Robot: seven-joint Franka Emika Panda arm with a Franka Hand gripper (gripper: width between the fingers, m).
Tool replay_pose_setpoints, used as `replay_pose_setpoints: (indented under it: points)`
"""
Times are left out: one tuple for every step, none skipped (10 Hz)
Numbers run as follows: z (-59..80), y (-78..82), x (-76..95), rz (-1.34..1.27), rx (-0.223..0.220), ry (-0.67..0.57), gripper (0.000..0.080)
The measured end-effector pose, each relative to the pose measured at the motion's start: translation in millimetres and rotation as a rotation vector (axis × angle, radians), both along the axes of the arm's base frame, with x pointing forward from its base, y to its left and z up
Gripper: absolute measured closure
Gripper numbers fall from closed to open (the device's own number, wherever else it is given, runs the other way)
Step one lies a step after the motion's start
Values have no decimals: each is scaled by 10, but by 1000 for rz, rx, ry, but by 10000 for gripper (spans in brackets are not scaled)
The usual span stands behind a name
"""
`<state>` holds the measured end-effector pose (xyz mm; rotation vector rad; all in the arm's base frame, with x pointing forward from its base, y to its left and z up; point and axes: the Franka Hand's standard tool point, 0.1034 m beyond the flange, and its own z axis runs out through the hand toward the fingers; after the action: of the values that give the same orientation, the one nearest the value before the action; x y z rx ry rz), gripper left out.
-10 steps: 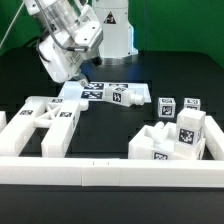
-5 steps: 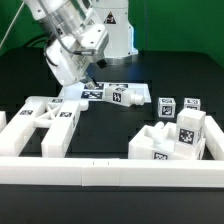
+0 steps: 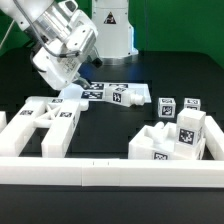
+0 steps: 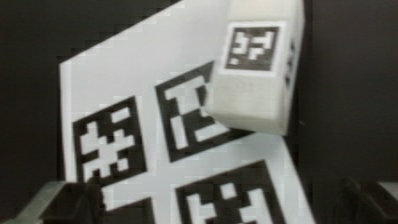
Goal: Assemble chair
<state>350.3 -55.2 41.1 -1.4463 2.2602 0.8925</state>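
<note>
The chair lies in loose white tagged parts. An X-braced frame (image 3: 45,124) rests at the exterior view's left and a notched block (image 3: 172,136) at the right. Two cube-ended pegs (image 3: 166,104) stand behind the block. A longer peg (image 3: 129,96) lies partly on the marker board (image 3: 98,92). My gripper (image 3: 73,90) hangs over the board's left end, open and holding nothing. In the wrist view the peg (image 4: 256,62) lies ahead of the gripper (image 4: 214,208), with only the marker board (image 4: 125,100) between the dark fingers (image 4: 64,204).
Long plain white border rails (image 3: 110,171) run along the front and up both sides of the parts. The robot's white base (image 3: 112,30) stands at the back. The table top is black.
The arm has moved only slightly, and the gripper still sits over the marker board's left end. Jaws stay open. No part has moved.
</note>
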Motion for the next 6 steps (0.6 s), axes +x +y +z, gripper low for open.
replay_pose_setpoints:
  points:
    - [-4,-3,-4,-1,0,1,150]
    - [-12,-3,-9,-6,-1,8,150]
    - [-39,13,-4,-89,-7,99,150]
    - [-35,62,134,-107,-16,137,150]
    - [26,160,347,-79,-20,110,150]
    - [64,213,436,-62,-19,99,150]
